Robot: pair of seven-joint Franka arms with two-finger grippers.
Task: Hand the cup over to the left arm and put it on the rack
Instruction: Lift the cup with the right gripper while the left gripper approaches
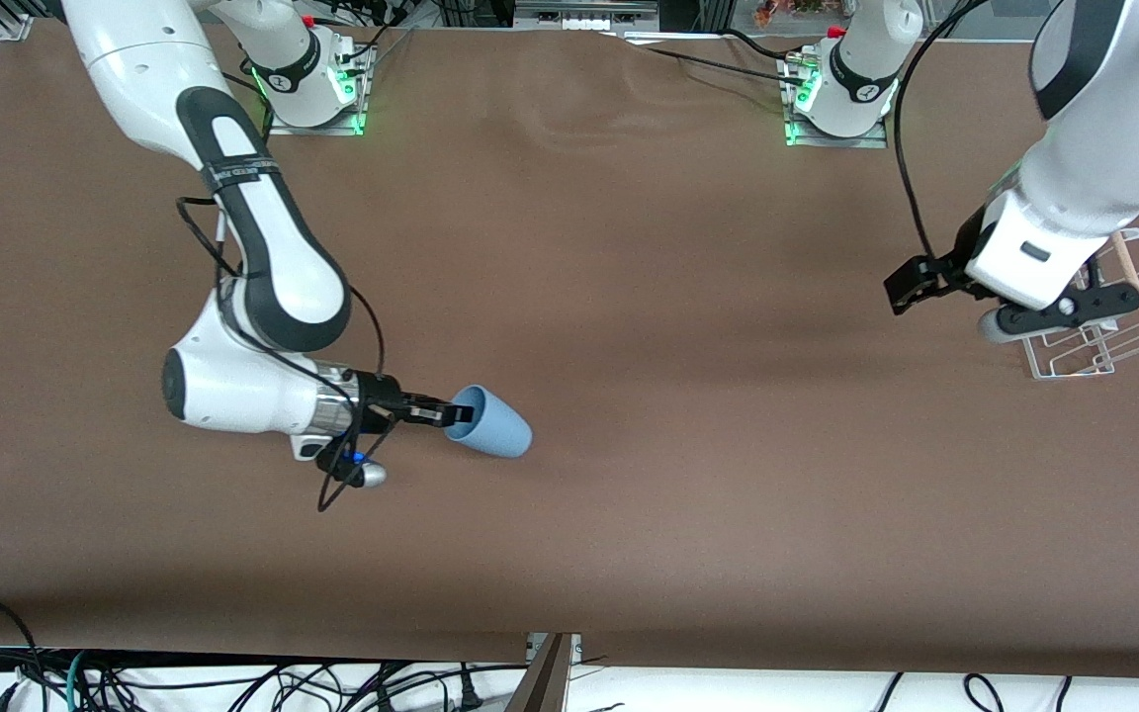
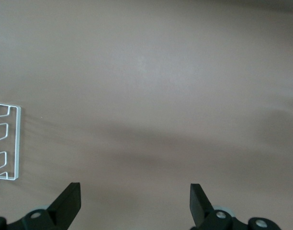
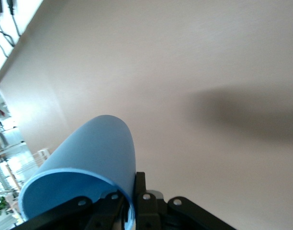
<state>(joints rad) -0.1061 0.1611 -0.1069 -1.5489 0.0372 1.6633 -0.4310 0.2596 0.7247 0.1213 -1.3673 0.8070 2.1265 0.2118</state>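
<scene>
R gripper [image 1: 443, 413] fingers pinch rim of light-blue tapered plastic cup [image 1: 492, 425], cup on its side, base pointing 3 o'clock, well above brown surface [image 1: 629, 297]. L gripper [image 2: 135, 203] moves w/ fingers wide beside white wire rack [image 1: 1094, 341]. Risk: thin one-wall rim grip; cup may pivot/slip during handover

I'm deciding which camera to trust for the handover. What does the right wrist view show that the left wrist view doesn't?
Only the right wrist view shows the cup, lying sideways with its rim pinched by the right end effector, one finger inside and one outside.

Both wrist views show part of the rack, but only the left one shows the left end effector, fingers spread wide with nothing between them.

Both show the bare brown table, and neither shows the other arm.
</scene>
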